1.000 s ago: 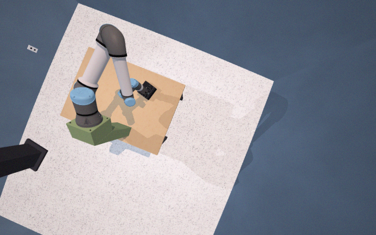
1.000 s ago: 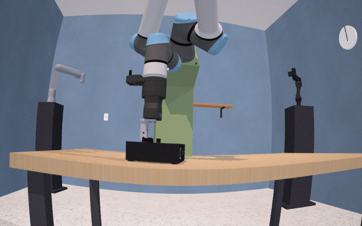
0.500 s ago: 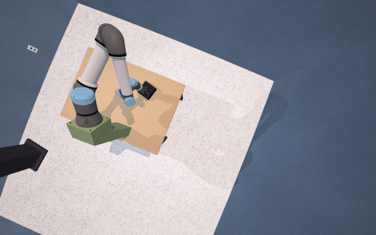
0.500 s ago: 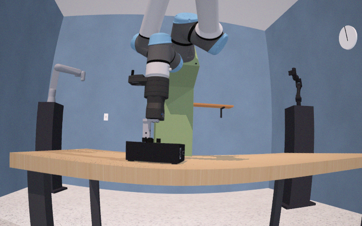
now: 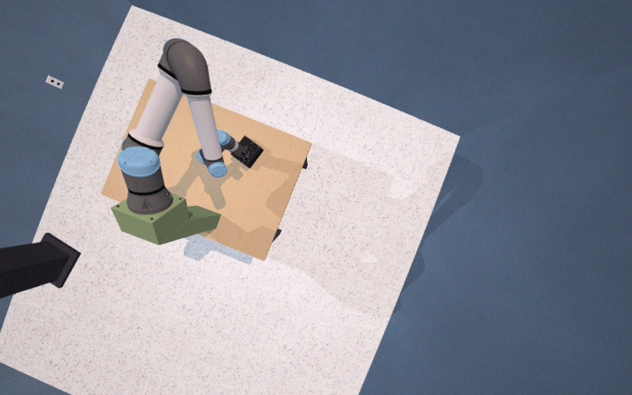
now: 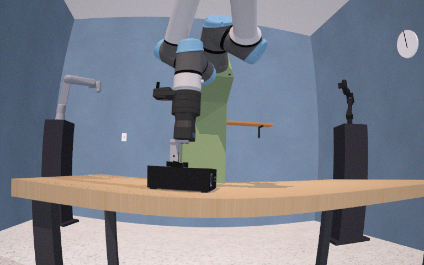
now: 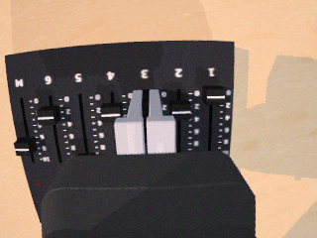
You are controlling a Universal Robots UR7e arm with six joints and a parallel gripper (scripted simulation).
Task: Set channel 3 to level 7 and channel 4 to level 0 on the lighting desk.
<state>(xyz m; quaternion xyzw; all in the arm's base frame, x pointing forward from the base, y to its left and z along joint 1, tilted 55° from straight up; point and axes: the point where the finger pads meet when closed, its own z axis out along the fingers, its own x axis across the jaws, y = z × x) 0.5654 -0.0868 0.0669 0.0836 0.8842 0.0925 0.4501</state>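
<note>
The black lighting desk [image 7: 122, 106] stands on the wooden table, also in the exterior view [image 6: 181, 178] and from above [image 5: 247, 151]. Its channels read M, 6, 5, 4, 3, 2, 1 from left to right in the wrist view. My gripper [image 7: 146, 106] is shut, pointing straight down with its tips on the channel 3 track, and it hides that fader's cap. It also shows in the exterior view [image 6: 175, 160]. The channel 4 cap [image 7: 110, 111] sits just left of the fingers, around the upper middle of its scale. The channel 2 cap [image 7: 178, 107] sits just right of them. The channel 1 cap [image 7: 214, 93] is near the top.
The channel 6 cap [image 7: 47, 114] and the master cap [image 7: 22, 146] stand further left. The arm's green base [image 5: 158, 219] sits at the table's edge. Black pedestals [image 6: 349, 181] stand beside the table.
</note>
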